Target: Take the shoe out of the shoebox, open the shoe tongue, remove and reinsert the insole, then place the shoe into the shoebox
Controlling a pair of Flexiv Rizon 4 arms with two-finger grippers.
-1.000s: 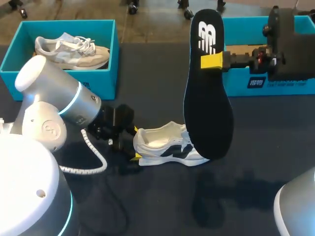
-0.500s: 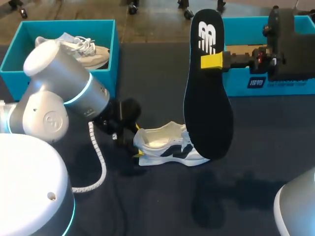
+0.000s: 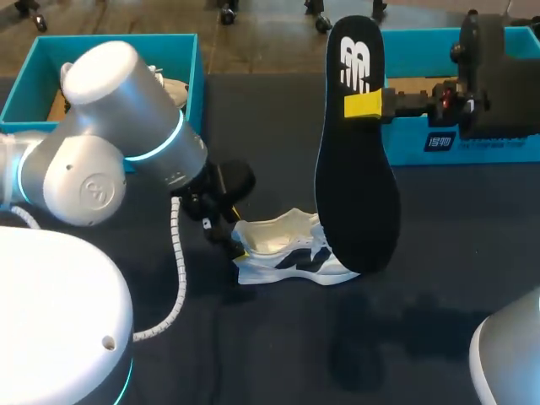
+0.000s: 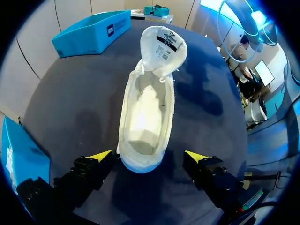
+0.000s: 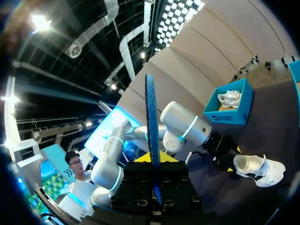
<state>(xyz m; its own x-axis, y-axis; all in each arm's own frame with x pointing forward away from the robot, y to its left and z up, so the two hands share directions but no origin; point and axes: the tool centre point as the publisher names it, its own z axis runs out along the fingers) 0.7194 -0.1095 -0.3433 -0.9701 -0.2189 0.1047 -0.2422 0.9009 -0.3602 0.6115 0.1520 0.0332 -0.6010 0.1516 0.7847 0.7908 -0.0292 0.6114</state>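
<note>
Mid-desk (image 3: 472, 253): shoe (image 3: 287, 253) upright on sole, tongue flipped forward, mouth open. Left fingers (image 4: 101, 155) spread wide, one yellow tip each side of heel, neither touching. Right fingers (image 3: 364, 105) pinching insole (image 3: 354, 169) near logo end; insole held upright above desk, logo end up, lower end hanging in front of shoe's toe. Shoebox (image 3: 422, 143) at far right. Second box (image 3: 190, 93) far left, pale shoe (image 3: 169, 84) inside, mostly hidden by left arm

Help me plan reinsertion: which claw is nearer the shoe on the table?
Left. The left claw sits open at the heel of the shoe, a finger on each side; the right claw holds the insole raised, above it.
</note>
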